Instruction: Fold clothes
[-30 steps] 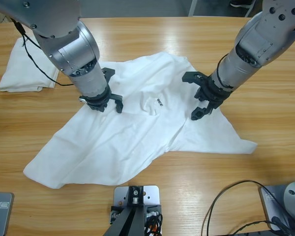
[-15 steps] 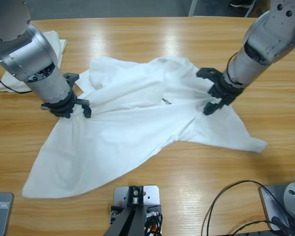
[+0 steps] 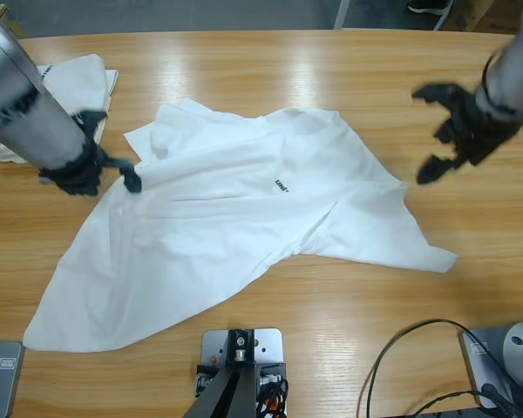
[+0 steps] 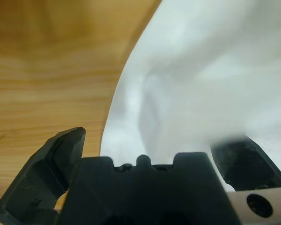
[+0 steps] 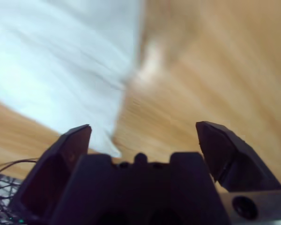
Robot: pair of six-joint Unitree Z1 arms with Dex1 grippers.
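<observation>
High view shows a white T-shirt (image 3: 235,226) spread loosely across the middle of the wooden table (image 3: 270,78), its small black lettering mark (image 3: 282,185) facing up near the centre. The cloth is soft and thin, lying in shallow diagonal creases, with one long corner trailing toward the near left and another lobe reaching right; it looks pulled out toward flatness rather than folded, so I judge the task to be at the spreading stage. The left gripper (image 3: 91,170) sits at the shirt's left edge; in the left wrist view its jaws stand spread, with white cloth (image 4: 201,79) lying between and beyond them, though whether any fabric is pinched cannot be told. The right gripper (image 3: 449,131) hangs over bare wood well clear of the shirt's right side, jaws spread wide and holding nothing, the right wrist view confirming only table and a shirt edge (image 5: 61,70) ahead. A second white garment (image 3: 65,83) lies folded at the far left corner, likely set aside as finished.
</observation>
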